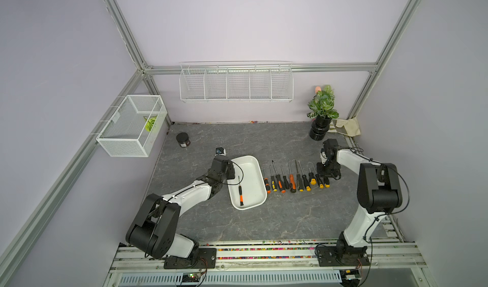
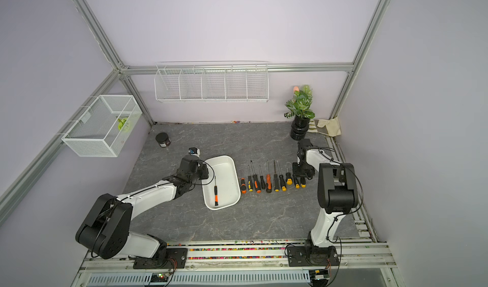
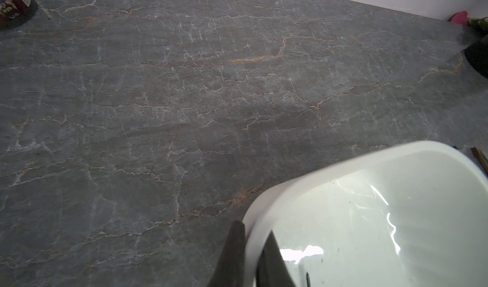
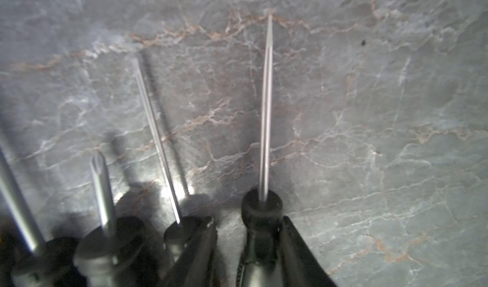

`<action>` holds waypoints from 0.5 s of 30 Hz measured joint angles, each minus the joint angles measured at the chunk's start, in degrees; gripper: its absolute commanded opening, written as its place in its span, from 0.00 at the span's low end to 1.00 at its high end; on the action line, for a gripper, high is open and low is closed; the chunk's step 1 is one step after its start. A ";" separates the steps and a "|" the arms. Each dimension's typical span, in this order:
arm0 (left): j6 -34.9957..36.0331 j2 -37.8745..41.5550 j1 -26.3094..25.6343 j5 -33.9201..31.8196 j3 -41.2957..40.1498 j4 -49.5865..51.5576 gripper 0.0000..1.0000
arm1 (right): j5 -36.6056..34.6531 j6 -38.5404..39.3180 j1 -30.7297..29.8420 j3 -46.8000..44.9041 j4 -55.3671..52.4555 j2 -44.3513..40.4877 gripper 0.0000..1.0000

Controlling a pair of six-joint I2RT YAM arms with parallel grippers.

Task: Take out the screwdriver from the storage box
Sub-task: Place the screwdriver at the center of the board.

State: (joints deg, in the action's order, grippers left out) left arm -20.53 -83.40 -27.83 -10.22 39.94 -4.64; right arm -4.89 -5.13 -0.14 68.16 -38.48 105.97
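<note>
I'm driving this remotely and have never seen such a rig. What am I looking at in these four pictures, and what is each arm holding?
Two white-and-black robot arms stand at the near edge of a grey table. Two pictures look down from overhead, nearly alike; the other two come from cameras on the arms' wrists. The left fingers are shut on the rim of the white storage box, where one black-and-orange screwdriver lies. Beside the box a row of screwdrivers lies on the table. The right fingers stand open around the last screwdriver in the row, with a gap on one side, so it isn't held.
</note>
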 measured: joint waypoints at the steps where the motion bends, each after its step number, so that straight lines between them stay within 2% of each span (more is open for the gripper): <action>1: 0.00 0.00 0.00 0.00 0.00 0.00 0.00 | 0.00 0.00 -0.02 -0.02 0.00 0.00 0.44; 8: -0.02 0.02 0.00 0.00 0.00 0.02 0.00 | -0.20 -0.44 -1.01 -2.34 0.79 -2.54 0.44; 15: -0.02 0.07 -0.02 -0.09 0.00 0.09 0.00 | 0.00 -2.16 -2.64 -5.60 1.90 -9.20 0.44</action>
State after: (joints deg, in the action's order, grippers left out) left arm -20.56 -83.33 -27.86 -10.31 39.94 -4.56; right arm -4.89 -7.29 -2.79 62.57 -36.58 96.77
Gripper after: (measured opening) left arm 0.101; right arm 0.443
